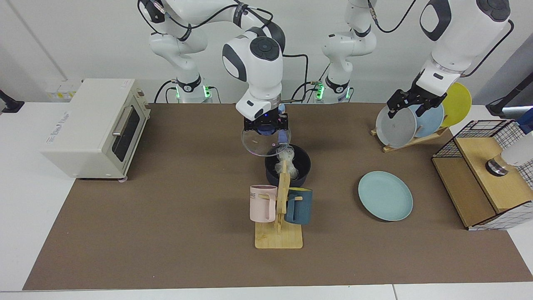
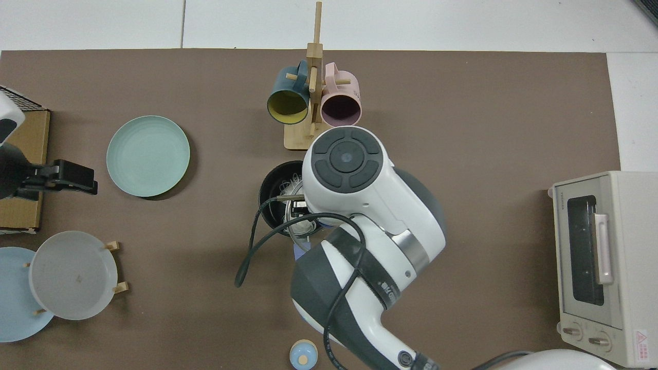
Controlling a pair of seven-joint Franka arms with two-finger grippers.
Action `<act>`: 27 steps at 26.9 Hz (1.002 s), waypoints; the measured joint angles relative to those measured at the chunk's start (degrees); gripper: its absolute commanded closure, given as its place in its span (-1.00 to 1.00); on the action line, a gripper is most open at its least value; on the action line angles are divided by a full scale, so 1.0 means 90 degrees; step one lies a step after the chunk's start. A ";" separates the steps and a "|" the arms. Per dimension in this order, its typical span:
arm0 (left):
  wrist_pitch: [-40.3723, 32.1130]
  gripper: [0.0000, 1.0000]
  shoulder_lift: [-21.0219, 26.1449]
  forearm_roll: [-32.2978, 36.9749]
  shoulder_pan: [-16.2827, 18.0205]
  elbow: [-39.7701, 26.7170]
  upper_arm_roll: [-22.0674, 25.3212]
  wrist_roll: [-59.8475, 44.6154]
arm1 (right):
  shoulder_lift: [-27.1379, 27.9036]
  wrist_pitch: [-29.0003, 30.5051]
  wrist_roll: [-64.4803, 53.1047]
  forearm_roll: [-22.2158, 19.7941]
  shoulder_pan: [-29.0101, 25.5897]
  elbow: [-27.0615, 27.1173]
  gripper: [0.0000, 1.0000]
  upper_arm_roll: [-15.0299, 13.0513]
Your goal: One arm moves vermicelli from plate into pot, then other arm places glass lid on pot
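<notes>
My right gripper (image 1: 266,125) is clamped on the blue knob of the glass lid (image 1: 265,143), holding it in the air, tilted, just behind and above the pot (image 1: 300,163). In facing view the lid's near edge overlaps the pot's back rim; can't tell if touching. In top view my right arm's big wrist housing covers most of the pot (image 2: 272,191), so only its rim arc and a few strands of the vermicelli (image 2: 291,180) show; lid there is just a thin clear arc under the arm, gripper itself hidden.

Vermicelli (image 1: 287,160) sits inside the pot, partly blocked in facing view by the post of the wooden mug stand (image 1: 279,239) w/ pink mug (image 1: 262,203) and dark teal mug (image 1: 300,206). Pot handle mostly hidden behind lid and gripper in facing view, under the arm in top view.

Plate (image 1: 385,196) lies flat on the brown mat, bare, well apart from the pot toward my left arm's side.

My left gripper (image 1: 410,104) waits up at the plate rack (image 1: 406,141), in front of the grey plate; fingers spread apart, nothing in them. In top view it is a dark bar at the frame edge (image 2: 56,176), arm cut off.

Toaster oven (image 1: 93,127) at the far side, untouched. Small blue-and-cream round thing (image 2: 303,355) at the mat's edge in top view, can't tell what it is.
</notes>
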 measured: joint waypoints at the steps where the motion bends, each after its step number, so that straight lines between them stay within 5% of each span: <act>1: 0.0001 -1.00 0.0000 0.0000 0.0003 -0.0005 0.0004 0.0000 | 0.0071 0.0049 0.0110 -0.0065 0.0041 0.0000 1.00 0.0041; 27: 0.0014 -1.00 -0.0049 0.0001 0.0005 -0.0013 -0.0002 0.0012 | 0.1124 0.1241 0.0944 -0.0824 0.0447 0.0033 1.00 0.0155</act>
